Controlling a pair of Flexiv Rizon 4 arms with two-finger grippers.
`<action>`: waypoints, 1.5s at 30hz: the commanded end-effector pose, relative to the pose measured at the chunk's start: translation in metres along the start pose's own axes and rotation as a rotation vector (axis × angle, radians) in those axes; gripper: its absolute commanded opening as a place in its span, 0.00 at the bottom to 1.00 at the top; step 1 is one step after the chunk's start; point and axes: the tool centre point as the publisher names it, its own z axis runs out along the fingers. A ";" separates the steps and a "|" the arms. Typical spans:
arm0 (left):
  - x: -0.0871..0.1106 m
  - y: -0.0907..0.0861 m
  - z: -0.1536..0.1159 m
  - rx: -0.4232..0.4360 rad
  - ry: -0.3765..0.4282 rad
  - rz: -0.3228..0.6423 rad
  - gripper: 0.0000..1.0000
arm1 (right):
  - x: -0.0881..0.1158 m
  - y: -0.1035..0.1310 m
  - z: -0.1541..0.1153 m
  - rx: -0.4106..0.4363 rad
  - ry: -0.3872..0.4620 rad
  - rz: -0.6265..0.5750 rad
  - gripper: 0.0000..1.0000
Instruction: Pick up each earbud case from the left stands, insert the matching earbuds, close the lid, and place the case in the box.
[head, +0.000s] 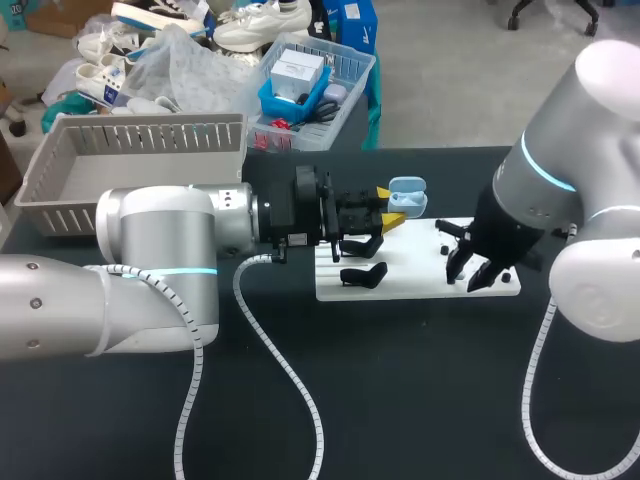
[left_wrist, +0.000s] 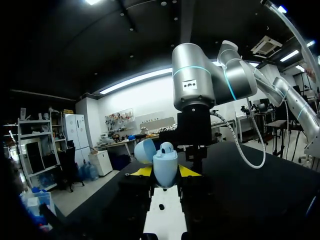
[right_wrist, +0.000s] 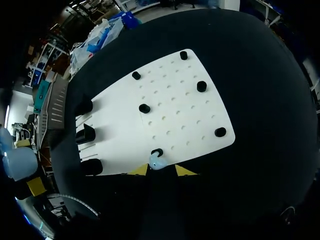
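Note:
A light-blue earbud case (head: 406, 199) with its lid open hangs above the white board's (head: 420, 285) back edge, near its middle, and my left gripper (head: 392, 206) is shut on it. In the left wrist view the case (left_wrist: 165, 167) sits between the yellow tips, with its lid (left_wrist: 144, 150) swung back. My right gripper (head: 468, 270) is low over the board's right part. In the right wrist view a small light-blue earbud (right_wrist: 158, 161) lies between the open fingers of my right gripper (right_wrist: 161, 170), beside a black peg (right_wrist: 157, 152).
Black stands (head: 362, 275) line the board's left end. Several black pegs (right_wrist: 201, 86) dot its right half. A grey slatted basket (head: 130, 165) sits at the table's back left. The left arm's cable (head: 285, 370) loops over the dark table in front.

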 end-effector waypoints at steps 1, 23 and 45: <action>0.001 0.000 0.000 -0.002 -0.002 0.001 0.00 | -0.003 0.001 0.005 -0.003 0.004 -0.001 0.25; 0.001 0.000 0.000 -0.002 -0.002 0.001 0.00 | -0.013 0.006 0.009 0.013 0.029 -0.060 0.15; 0.001 0.000 0.000 -0.002 -0.002 0.001 0.00 | -0.008 0.006 -0.006 0.012 0.002 -0.063 0.00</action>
